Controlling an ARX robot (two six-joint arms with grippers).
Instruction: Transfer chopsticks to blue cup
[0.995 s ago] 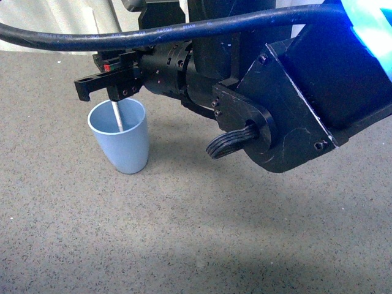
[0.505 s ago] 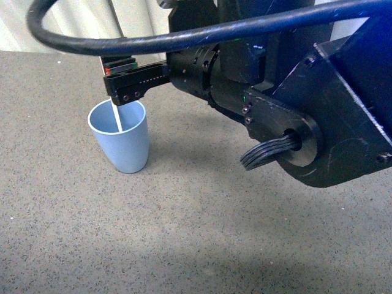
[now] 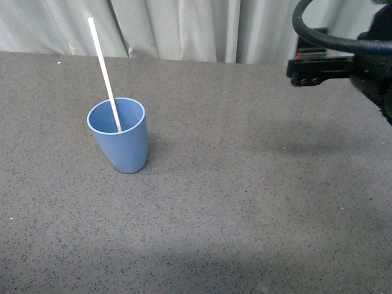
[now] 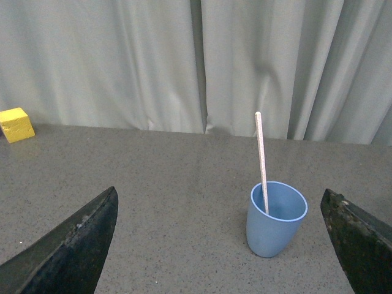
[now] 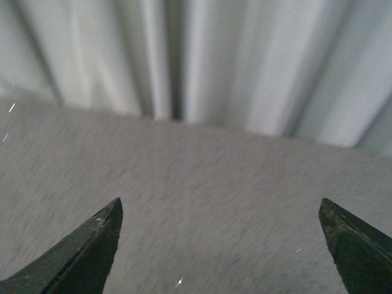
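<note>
A thin, straight, cream-white chopstick [image 3: 104,73] leans in the pale blue cup [image 3: 119,144] near the table's [image 3: 245,202] far left corner. The left tool [image 4: 218,202] and right tool [image 5: 218,205] both gape wide, holding nothing.

My right pincer [image 3: 294,70] hangs above the desk at far right, jaws wide apart. Left pincer [image 4: 218,190]: jaws equally wide.

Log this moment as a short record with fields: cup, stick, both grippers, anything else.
cup: blue cup upright on the grey table
stick: white chopstick standing in the cup, leaning, top well above the rim
left gripper: open, empty, facing the cup, apart from it
right gripper: open, empty, off to the right, away from the cup
other: yellow block by the curtain
</note>
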